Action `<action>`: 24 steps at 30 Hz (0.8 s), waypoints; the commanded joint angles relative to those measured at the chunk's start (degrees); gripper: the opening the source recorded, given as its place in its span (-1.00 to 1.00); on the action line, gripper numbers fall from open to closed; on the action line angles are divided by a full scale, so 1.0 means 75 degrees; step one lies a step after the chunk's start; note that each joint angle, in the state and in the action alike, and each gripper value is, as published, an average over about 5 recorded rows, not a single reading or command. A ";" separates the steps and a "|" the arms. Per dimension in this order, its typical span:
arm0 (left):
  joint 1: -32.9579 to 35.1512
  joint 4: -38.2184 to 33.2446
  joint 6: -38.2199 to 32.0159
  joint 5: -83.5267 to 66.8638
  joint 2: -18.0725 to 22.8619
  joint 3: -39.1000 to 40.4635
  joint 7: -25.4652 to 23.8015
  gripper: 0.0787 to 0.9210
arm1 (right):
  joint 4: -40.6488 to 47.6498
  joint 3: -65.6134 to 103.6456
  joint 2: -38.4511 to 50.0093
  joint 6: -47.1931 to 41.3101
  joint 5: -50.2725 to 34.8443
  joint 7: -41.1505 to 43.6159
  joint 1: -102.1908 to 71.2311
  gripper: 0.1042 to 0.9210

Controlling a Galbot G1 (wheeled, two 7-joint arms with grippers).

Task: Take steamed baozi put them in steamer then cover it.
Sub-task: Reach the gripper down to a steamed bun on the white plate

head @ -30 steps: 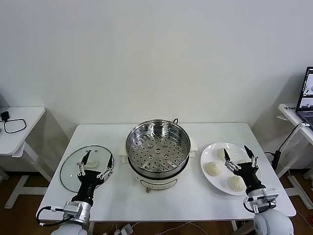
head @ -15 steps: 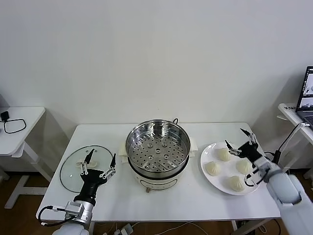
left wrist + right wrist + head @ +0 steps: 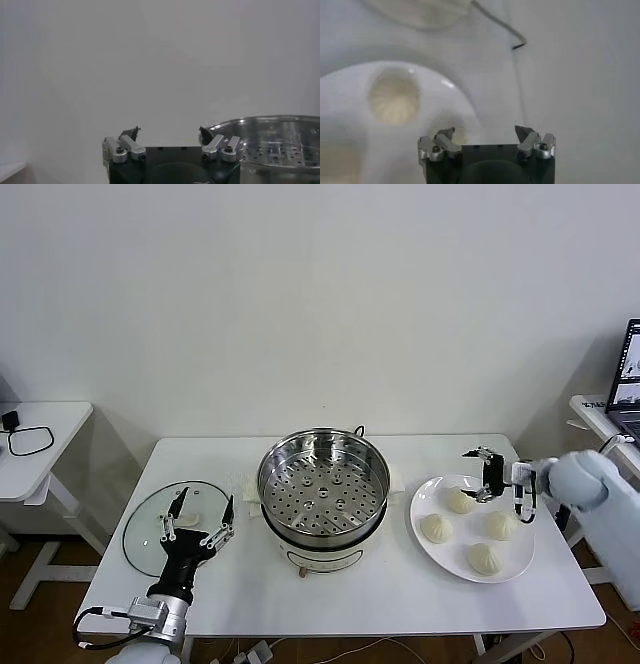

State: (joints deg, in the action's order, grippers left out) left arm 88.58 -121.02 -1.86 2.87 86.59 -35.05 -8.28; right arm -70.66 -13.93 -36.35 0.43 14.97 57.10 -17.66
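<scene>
Now four steamed baozi (image 3: 460, 501) are seen on the plate (image 3: 428, 501) — steamer (image 3: 323, 487) uncovered.
Right gripper (image 3: 483, 472) is held spread apart just above the plate's far rim; left gripper (image 3: 199, 518) is parked, spread, over the glass lid (image 3: 145, 527).

My steamer (image 3: 323, 484) was shiny silver steel, its tray dotted with a regular pattern of small dark holes, and it sat on a cream-white base. The four steamed baozi (image 3: 461, 501) were pale cream, with fine pleats radiating from their tops, and they lay on a plain white plate (image 3: 424, 502). The table (image 3: 400, 584) under everything was white, as was the wall behind. The glass lid (image 3: 150, 524) was clear with a thin silvery rim. My left gripper (image 3: 199, 518) was black with silver fingers and dark tips; my right gripper (image 3: 482, 468) showed the same black and silver, on a white arm.
</scene>
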 commanded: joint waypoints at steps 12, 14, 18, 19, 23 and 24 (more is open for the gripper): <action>0.0020 0.0030 0.0019 -0.0011 0.0000 -0.0127 -0.0035 0.77 | 0.2379 -0.2269 -0.1165 0.0117 0.0760 0.1449 0.2034 0.76; 0.0018 0.0043 0.0013 -0.0010 0.0003 -0.0125 -0.0040 0.77 | 0.2589 -0.2202 -0.1340 0.0125 0.0817 0.1341 0.1996 0.76; 0.0034 0.0057 0.0001 -0.0007 0.0023 -0.0122 -0.0054 0.77 | 0.2960 -0.2078 -0.1695 0.0102 0.0881 0.1219 0.1919 0.76; 0.0043 0.0059 -0.0003 -0.0006 0.0028 -0.0129 -0.0058 0.77 | 0.3040 -0.2036 -0.1788 0.0100 0.0915 0.1192 0.1896 0.76; 0.0070 0.0059 -0.0016 -0.0005 0.0030 -0.0188 -0.0069 0.77 | 0.3281 -0.1888 -0.2042 0.0111 0.1056 0.1120 0.1837 0.76; 0.0073 0.0055 -0.0018 -0.0006 0.0030 -0.0204 -0.0070 0.77 | 0.3316 -0.1873 -0.2075 0.0113 0.1075 0.1116 0.1829 0.76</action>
State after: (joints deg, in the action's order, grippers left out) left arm 89.12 -120.57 -1.98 2.81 86.82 -36.43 -8.78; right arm -49.73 -26.80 -48.92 1.36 21.85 64.84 -5.64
